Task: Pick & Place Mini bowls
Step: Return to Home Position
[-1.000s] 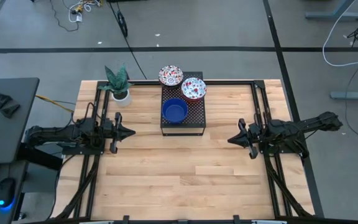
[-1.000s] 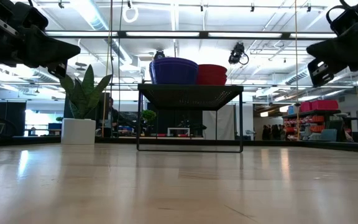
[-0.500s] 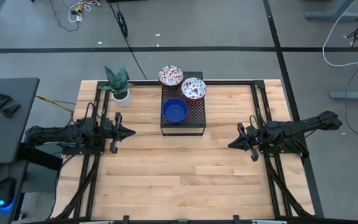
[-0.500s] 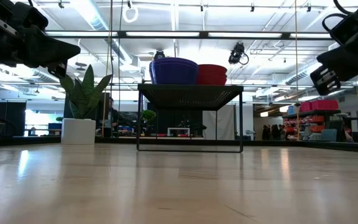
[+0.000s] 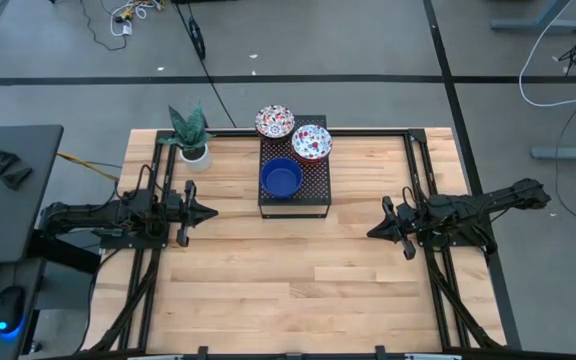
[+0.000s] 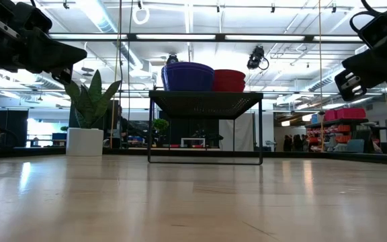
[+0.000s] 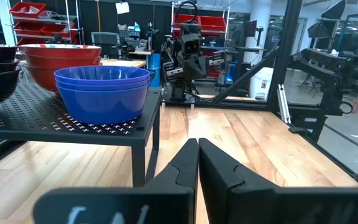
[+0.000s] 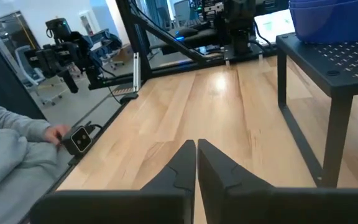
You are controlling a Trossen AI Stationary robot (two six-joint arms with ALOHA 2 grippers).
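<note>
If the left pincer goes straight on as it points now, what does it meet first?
Likely nothing near: left pincer points just past the black shelf's corner leg, across bare table toward the right pincer opposite. Leg clearance looks slim.

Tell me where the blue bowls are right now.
In the high view the blue bowls sit stacked on the black shelf at the table's far middle, in front of the patterned bowls.

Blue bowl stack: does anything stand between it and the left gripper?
Nothing visible does: only tabletop lies between the shut left gripper and the shelf carrying the blue bowl stack.
</note>
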